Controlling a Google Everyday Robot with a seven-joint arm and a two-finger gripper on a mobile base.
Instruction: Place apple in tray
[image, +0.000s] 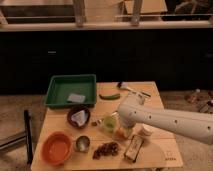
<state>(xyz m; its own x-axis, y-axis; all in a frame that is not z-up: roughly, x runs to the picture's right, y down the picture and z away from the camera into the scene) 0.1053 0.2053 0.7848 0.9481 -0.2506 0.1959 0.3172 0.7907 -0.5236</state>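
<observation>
The apple (120, 133) is a small yellow-orange fruit on the wooden table (160, 150), just right of the small green cup (109, 122). It is partly covered by my white arm (165, 120), which reaches in from the right. My gripper (123, 129) is down at the apple, under the arm's bend, and is mostly hidden. The green tray (60, 92) stands at the table's back left, apart from the apple, with a grey item (76, 98) lying in it.
A dark brown bowl (78, 116) sits in front of the tray. An orange bowl (56, 147), a small metal cup (82, 143) and a pile of brown nuts (106, 149) line the front. A green chili (109, 96), a white cup (146, 131) and a packaged bar (133, 147) are nearby.
</observation>
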